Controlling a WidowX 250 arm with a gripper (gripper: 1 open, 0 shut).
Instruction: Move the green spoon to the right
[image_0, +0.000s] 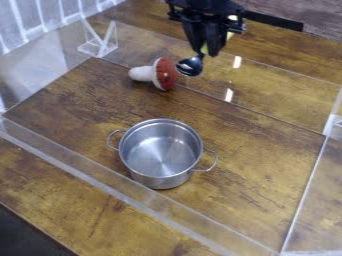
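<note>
Robot arm end (203, 12): mostly black with small yellow-green patches, blocky wrist housing with angular edges. Gripper (198, 50): two slim black fingers tapering downward from the housing. No cables discernible.

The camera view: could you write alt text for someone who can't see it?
A black robot gripper holds a spoon above a wooden table, its shiny bowl hanging beside a red-and-white mushroom toy. An empty steel pot stands nearer the camera.
</note>
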